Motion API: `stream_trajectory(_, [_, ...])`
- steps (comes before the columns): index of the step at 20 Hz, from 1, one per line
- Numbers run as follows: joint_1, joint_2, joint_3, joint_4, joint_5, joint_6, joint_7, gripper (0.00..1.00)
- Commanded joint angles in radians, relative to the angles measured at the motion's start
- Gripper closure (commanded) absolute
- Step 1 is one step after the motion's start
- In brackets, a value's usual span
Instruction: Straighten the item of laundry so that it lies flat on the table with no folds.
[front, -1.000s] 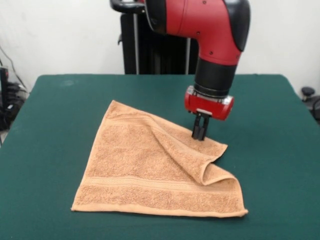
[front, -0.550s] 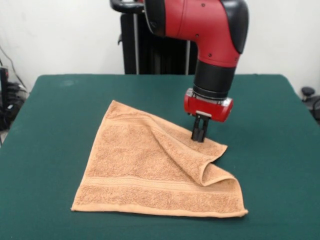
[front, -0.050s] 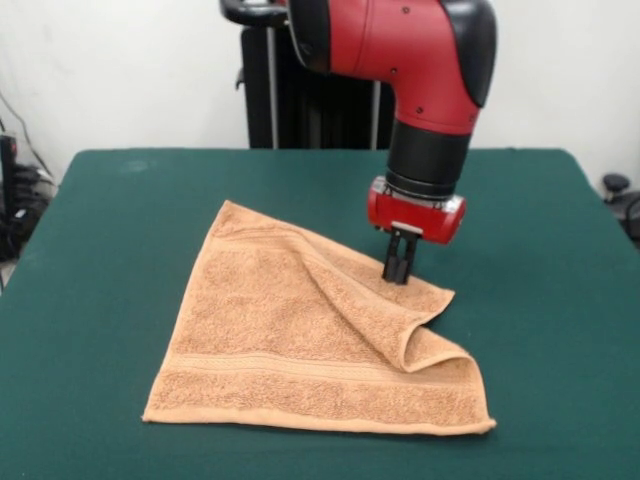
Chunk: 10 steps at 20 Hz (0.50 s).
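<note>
The item of laundry, an orange-tan towel, lies on the dark green table left of centre. Its right-hand part is folded over, which leaves a raised ridge running diagonally to a doubled corner near the front right. A woven band stripe runs along the near edge. My gripper points straight down at the towel's far right edge. Its black fingers are pressed together, with their tips in the cloth at that edge. The towel is not lifted off the table.
A black stand rises behind the table's far edge. Cables and dark equipment sit off the table's left side, and a small dark object is off its right side.
The gripper has not moved noticeably since the earliest frame. The towel's shape is the same.
</note>
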<state>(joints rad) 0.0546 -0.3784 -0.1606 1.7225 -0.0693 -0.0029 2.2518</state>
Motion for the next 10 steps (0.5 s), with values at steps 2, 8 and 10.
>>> stream_trajectory(2, [-0.019, 0.176, 0.096, 0.142, -0.001, -0.158, 0.202, 1.0])
stream_trajectory(8, [0.029, 0.147, 0.046, 0.247, 0.01, -0.214, 0.217, 1.0])
stream_trajectory(10, [0.006, 0.143, 0.064, 0.274, -0.003, -0.234, 0.208, 1.0])
